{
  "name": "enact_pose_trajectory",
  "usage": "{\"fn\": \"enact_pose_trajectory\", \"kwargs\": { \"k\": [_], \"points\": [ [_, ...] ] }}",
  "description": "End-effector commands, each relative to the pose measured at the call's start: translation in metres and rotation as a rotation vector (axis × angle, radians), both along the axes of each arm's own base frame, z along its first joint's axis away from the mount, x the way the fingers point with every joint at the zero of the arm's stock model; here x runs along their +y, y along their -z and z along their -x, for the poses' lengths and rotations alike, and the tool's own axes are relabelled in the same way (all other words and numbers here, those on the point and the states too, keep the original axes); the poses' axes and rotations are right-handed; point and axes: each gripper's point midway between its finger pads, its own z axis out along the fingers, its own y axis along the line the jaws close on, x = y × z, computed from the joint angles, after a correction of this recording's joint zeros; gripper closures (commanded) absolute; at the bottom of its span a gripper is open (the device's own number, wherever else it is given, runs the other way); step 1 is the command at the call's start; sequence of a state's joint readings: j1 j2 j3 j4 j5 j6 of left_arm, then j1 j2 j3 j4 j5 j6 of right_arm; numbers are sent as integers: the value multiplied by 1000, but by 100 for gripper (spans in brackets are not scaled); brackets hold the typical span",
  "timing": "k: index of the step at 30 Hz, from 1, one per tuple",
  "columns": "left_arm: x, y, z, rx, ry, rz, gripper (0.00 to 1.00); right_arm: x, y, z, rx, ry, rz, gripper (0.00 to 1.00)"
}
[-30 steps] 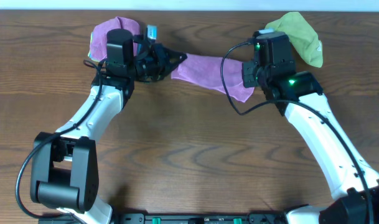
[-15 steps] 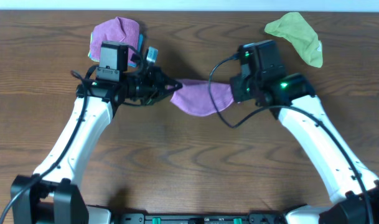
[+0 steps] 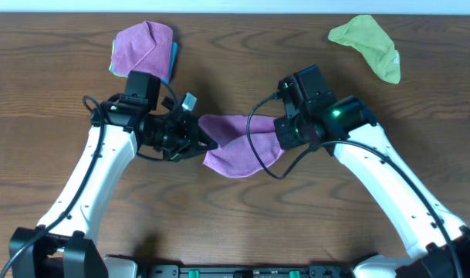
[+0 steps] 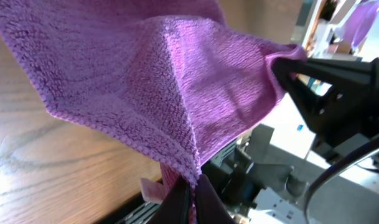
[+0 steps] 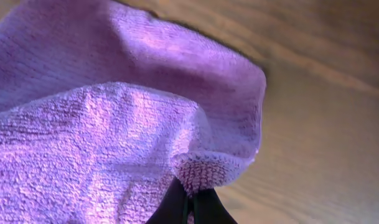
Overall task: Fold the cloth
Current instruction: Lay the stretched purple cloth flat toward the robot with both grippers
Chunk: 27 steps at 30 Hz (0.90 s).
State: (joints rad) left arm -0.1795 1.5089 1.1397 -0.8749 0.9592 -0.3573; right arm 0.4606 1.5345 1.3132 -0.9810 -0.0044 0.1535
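Two white robot arms held the cloth (image 3: 238, 148) stretched between them over the middle of the bench (image 3: 235, 232), seen from overhead. The left tool (image 3: 209, 144) was clamped on the cloth's left end and pointed right. The right tool (image 3: 281, 137) was clamped on the right end and pointed left. The purple fabric bunched and sagged between the two tools, its lower edge curving toward the near side of the bench. Whether that edge touched the wood could not be told.

The left wrist camera showed the cloth (image 4: 177, 81) spreading up and away from the left tool (image 4: 193, 194), whose dark fingers were pinched together on a hemmed corner. At the far end of the fabric a black pointed tip, the right tool (image 4: 287, 67), gripped the opposite corner. Wood grain lay beneath.

The right wrist camera showed the right tool (image 5: 190, 203) closed on a rolled bit of hem. The cloth (image 5: 114, 118) filled most of that picture, folded back over itself, with the bench (image 5: 320, 124) blurred behind it.

Toward the back left of the bench lay a folded cloth (image 3: 142, 45), also purple, resting on something blue (image 3: 174, 52) that showed along its right edge. A green cloth (image 3: 367, 42) lay crumpled at the back right. The green one lay well apart from the arms. A black cable (image 3: 259, 158) looped down from the right arm across the hanging fabric.
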Motion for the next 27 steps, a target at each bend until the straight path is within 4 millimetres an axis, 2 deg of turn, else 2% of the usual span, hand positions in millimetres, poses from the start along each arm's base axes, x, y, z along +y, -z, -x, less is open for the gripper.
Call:
{"fn": "enact_pose_trajectory", "kwargs": {
  "k": [1, 5, 13, 18, 23, 27],
  "points": [
    [5, 11, 12, -16, 43, -28, 94, -1, -6, 7, -2, 18, -12, 99],
    [7, 25, 26, 22, 63, -38, 95, -6, 14, 27, 43, 33, -25, 99],
    [14, 55, 56, 70, 61, -54, 94, -11, 32, 65, 16, 92, -112, 99],
    [17, 81, 77, 118, 63, -58, 94, -13, 62, 95, 88, 153, -121, 99],
    [19, 99, 87, 127, 63, -58, 94, -4, 85, 112, 116, 153, -121, 99],
    [20, 105, 91, 129, 63, -60, 94, -6, 96, 119, 115, 176, -94, 99]
  ]
}}
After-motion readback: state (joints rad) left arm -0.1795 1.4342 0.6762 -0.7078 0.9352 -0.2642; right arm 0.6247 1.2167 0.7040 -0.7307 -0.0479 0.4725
